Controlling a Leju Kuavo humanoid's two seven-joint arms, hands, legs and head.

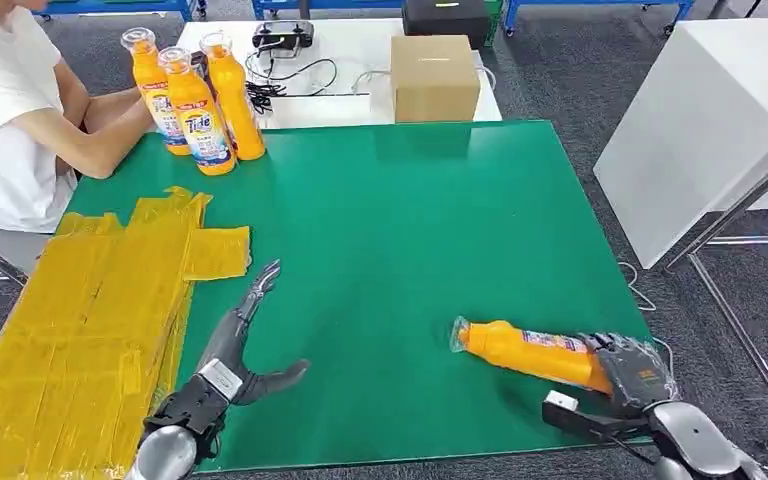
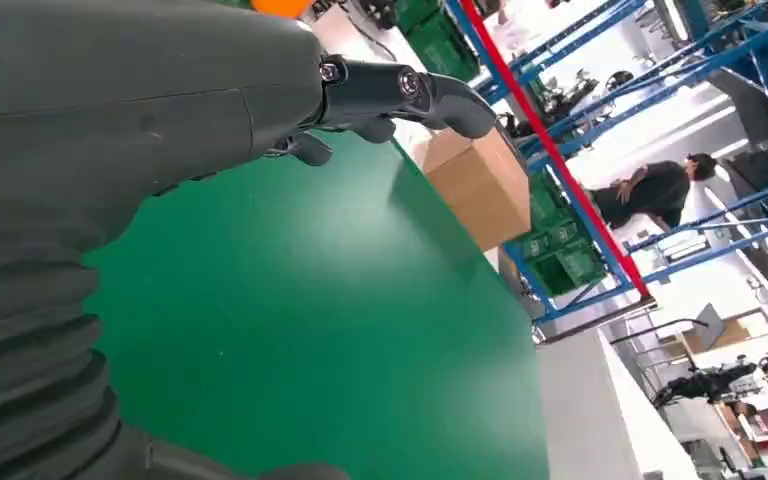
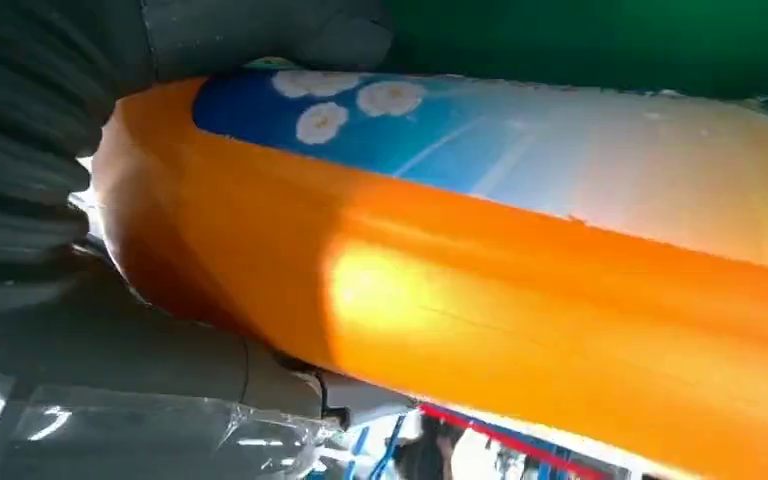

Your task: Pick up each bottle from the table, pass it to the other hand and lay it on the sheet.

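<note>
My right hand sits at the near right edge of the green table, fingers wrapped around the base of an orange bottle that lies on its side, cap end pointing toward the middle of the table. From the right wrist view I see the bottle pressed against the palm, with a blue label bearing white flowers; I can read no writing there.

My left hand hovers over the near left part of the table, holding nothing, fingers stretched forward and thumb splayed out. Just to its left lies the yellow sheet, crumpled and covering that side of the table.

At the far left corner three more orange bottles stand upright and close together; the front one's label reads "Tide". A person in a white shirt sits there, one forearm beside them.

Beyond the green surface a cardboard box rests on a white table. The left wrist view shows the box, plus blue shelving and a person in dark clothes farther back.
</note>
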